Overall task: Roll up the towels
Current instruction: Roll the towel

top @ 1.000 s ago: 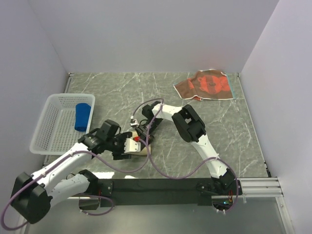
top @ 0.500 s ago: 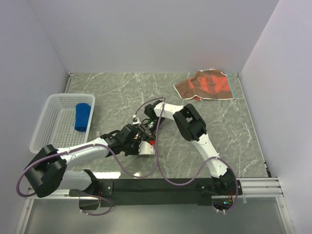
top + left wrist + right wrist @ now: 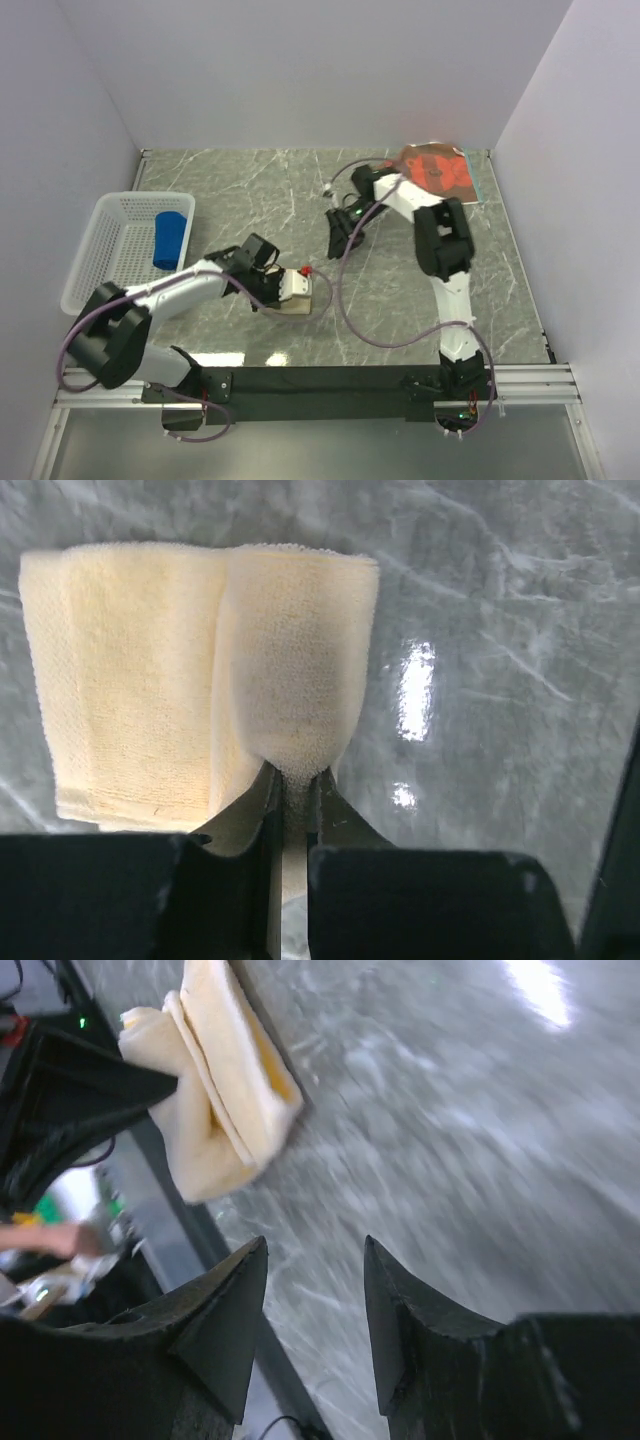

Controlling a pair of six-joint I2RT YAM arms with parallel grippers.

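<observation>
The yellow towel (image 3: 150, 680), cream side out, lies partly rolled on the marble table near the front; it also shows as the cream bundle (image 3: 291, 310) and, in the right wrist view, as a folded wad (image 3: 220, 1090). My left gripper (image 3: 293, 780) (image 3: 299, 296) is shut on the end of its rolled fold. My right gripper (image 3: 315, 1245) (image 3: 334, 248) hangs open and empty over bare table, well behind and to the right of that towel. The blue towel (image 3: 170, 240) lies rolled in the basket. The brown-and-orange towel (image 3: 445, 172) lies flat at the back right, partly under the right arm.
A white mesh basket (image 3: 100, 262) stands at the left edge. Walls close in the left, back and right sides. The right arm's cable (image 3: 345, 320) loops across the table's middle. The black mounting rail (image 3: 340, 380) runs along the front edge.
My right gripper opened, let go of the yellow towel and swung away towards the back right. My left gripper moved onto the towel and closed on its fold.
</observation>
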